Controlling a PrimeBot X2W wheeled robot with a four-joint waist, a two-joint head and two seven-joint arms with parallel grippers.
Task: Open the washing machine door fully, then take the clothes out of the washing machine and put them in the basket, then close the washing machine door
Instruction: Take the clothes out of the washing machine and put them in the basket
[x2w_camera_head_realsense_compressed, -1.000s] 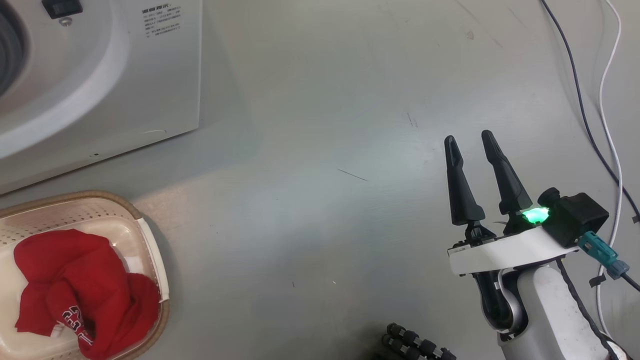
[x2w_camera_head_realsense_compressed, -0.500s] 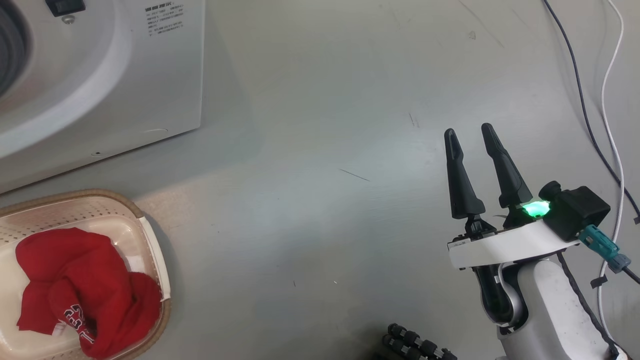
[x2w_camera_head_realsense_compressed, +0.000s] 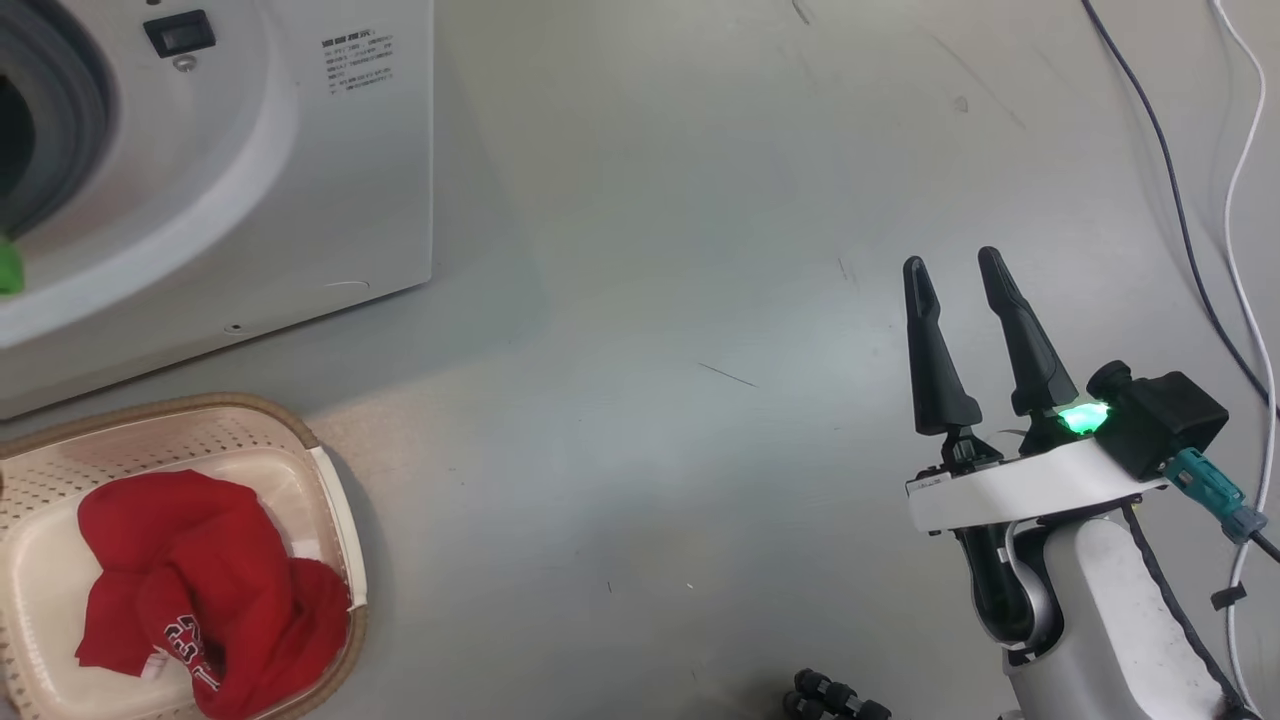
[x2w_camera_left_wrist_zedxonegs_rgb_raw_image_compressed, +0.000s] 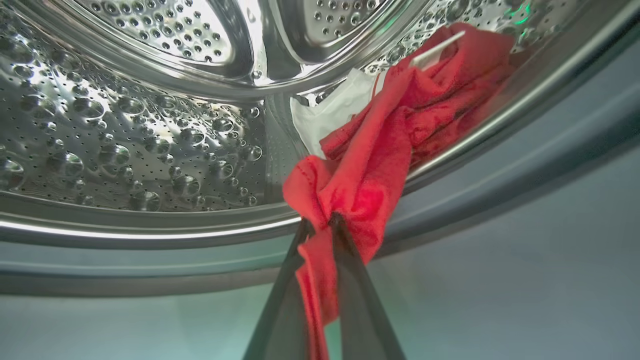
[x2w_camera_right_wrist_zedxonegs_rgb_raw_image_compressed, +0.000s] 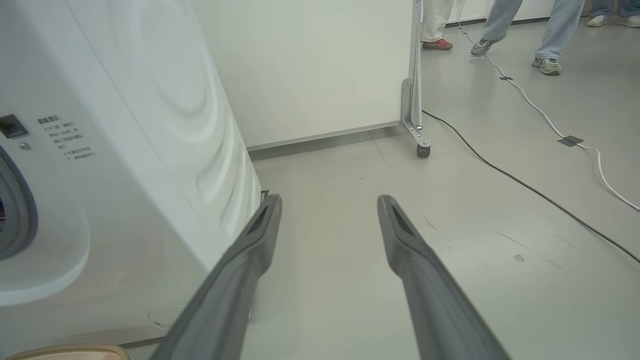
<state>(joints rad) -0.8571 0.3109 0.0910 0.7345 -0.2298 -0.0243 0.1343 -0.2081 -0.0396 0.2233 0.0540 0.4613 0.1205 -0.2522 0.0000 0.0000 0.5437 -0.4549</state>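
Left wrist view: your left gripper (x2w_camera_left_wrist_zedxonegs_rgb_raw_image_compressed: 320, 224) is clamping the clothes (x2w_camera_left_wrist_zedxonegs_rgb_raw_image_compressed: 385, 145) at the drum lip (x2w_camera_left_wrist_zedxonegs_rgb_raw_image_compressed: 150, 220), their bulk trailing ahead into the washing machine (x2w_camera_left_wrist_zedxonegs_rgb_raw_image_compressed: 125, 125). Your right gripper (x2w_camera_head_realsense_compressed: 951, 262) is hanging open, well apart.

We see the white washing machine (x2w_camera_head_realsense_compressed: 330, 180) standing on the floor, its grey rubber gasket (x2w_camera_head_realsense_compressed: 60, 120) exposed around the opening. Inside its perforated steel drum (x2w_camera_left_wrist_zedxonegs_rgb_raw_image_compressed: 125, 125), a red garment (x2w_camera_left_wrist_zedxonegs_rgb_raw_image_compressed: 380, 150) with a white panel lies bunched by the front lip, one fold pinched in the closed left gripper (x2w_camera_left_wrist_zedxonegs_rgb_raw_image_compressed: 321, 224). Near the machine sits the cream basket (x2w_camera_head_realsense_compressed: 200, 425) with a brown rim. In it we find a second red garment (x2w_camera_head_realsense_compressed: 180, 560), crumpled, with white lettering showing.
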